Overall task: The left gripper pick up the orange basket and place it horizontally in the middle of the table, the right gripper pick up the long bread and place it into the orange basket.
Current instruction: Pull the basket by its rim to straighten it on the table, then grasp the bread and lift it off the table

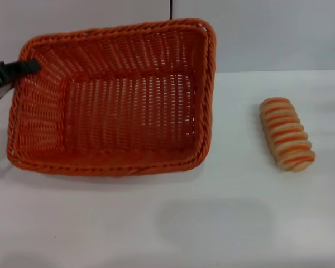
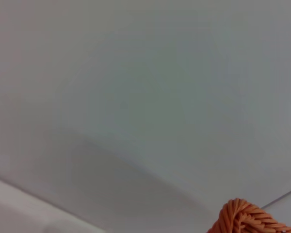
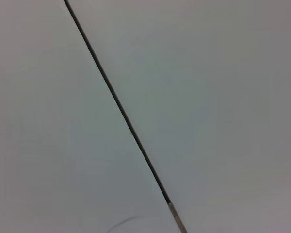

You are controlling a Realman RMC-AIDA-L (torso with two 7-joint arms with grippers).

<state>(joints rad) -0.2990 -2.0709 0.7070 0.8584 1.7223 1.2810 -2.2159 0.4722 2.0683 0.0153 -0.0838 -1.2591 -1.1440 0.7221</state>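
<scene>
**Me:** Gripping the orange basket at its left rim, my left gripper reaches in from the left edge of the head view, black fingers clamped over the braided edge near the far left corner. The basket looks tilted, its far side raised against the wall and its near rim low by the table.

**Other:** And from the wrist?

**Me:** My left wrist view gives only one corner of the braided rim against plain grey wall. My own fingers do not show there.

**Other:** Where is the long bread?

**Me:** Lying on the table to the right of the basket, well apart from it. The long bread runs slantwise, its far end toward the basket and its near end toward the right. Nothing touches it.

**Other:** How much room is there?

**Me:** Bare white table shows between the basket's right rim and the loaf, and a broad stretch of it lies in front of both, down to the near edge of the view. The table's far edge meets the wall just behind the loaf.

**Other:** Your right gripper?

**Me:** Out of sight in every view. The right wrist view shows only pale surface crossed by a thin dark line.
</scene>
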